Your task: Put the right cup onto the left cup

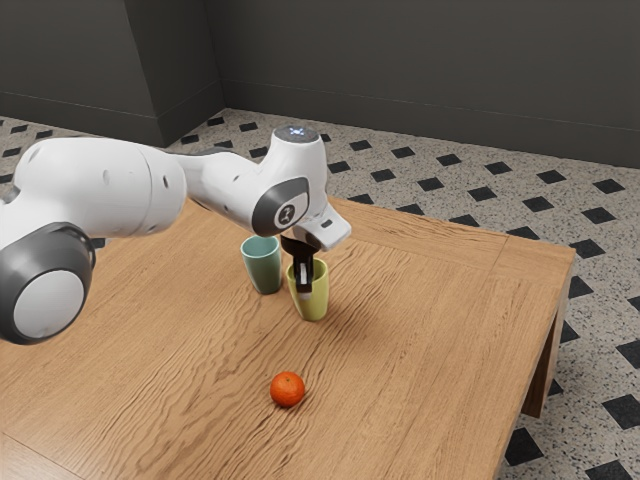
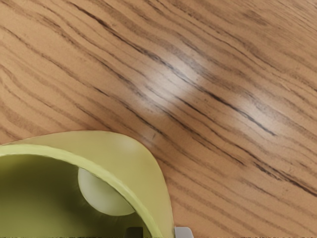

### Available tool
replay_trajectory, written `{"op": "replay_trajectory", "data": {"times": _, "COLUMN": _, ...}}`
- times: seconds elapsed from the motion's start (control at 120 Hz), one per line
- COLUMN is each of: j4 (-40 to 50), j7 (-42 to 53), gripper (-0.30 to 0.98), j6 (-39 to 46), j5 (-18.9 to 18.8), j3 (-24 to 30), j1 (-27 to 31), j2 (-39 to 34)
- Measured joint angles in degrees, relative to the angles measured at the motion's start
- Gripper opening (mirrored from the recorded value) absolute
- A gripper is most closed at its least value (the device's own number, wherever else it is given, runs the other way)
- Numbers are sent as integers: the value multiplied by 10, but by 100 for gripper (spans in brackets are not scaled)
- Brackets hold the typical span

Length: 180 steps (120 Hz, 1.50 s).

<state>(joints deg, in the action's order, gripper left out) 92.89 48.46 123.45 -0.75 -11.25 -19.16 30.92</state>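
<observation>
Exterior view: A glossy white robot arm [image 1: 110,185] with rounded segments and dark grey joint caps reaches in from the exterior view's left over a rectangular table [image 1: 430,330] of warm brown wood with wavy dark grain. Its black two-finger gripper [image 1: 304,288] points down at a smooth yellow-green cup [image 1: 317,304], round-mouthed and narrowing toward its base, the right cup of the task. The cup is nearly upright, in the part of the table toward the far edge; whether its base touches the wood is hard to tell. Just beside it, toward the exterior view's left, stands a smooth teal cup [image 1: 262,270] of similar tapering shape, the left cup, upright and open-mouthed. Nearer the camera, well apart from both cups, sits a round orange fruit [image 1: 287,389] with a dimpled skin. At the exterior view's right are a table corner and a squared wooden leg [image 1: 541,375]. Behind are a speckled pale floor [image 1: 375,162] with black diamond insets and a plain dark grey wall [image 1: 400,80].

Wrist view: The yellow-green cup shows its thick curved rim and shaded hollow. The fingers [image 2: 184,232] pinch its wall, one inside and one outside. Beyond lies streaked wood grain with soft, whitish reflections.
</observation>
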Motion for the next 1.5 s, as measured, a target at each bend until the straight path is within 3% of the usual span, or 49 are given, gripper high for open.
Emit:
{"op": "replay_trajectory", "data": {"times": 0.675, "j4": -13, "j7": -10, "gripper": -10, "j6": -81, "j5": -40, "j3": -4, "j1": 36, "j2": -118}}
{"op": "replay_trajectory", "data": {"times": 0.942, "j4": -35, "j7": -8, "gripper": -10, "j6": -117, "j5": -63, "j3": -2, "j1": 80, "j2": -111}}
{"op": "replay_trajectory", "data": {"times": 1.5, "j4": -100, "j7": 10, "gripper": -10, "j6": -125, "j5": -66, "j3": 3, "j1": 78, "j2": -37}}
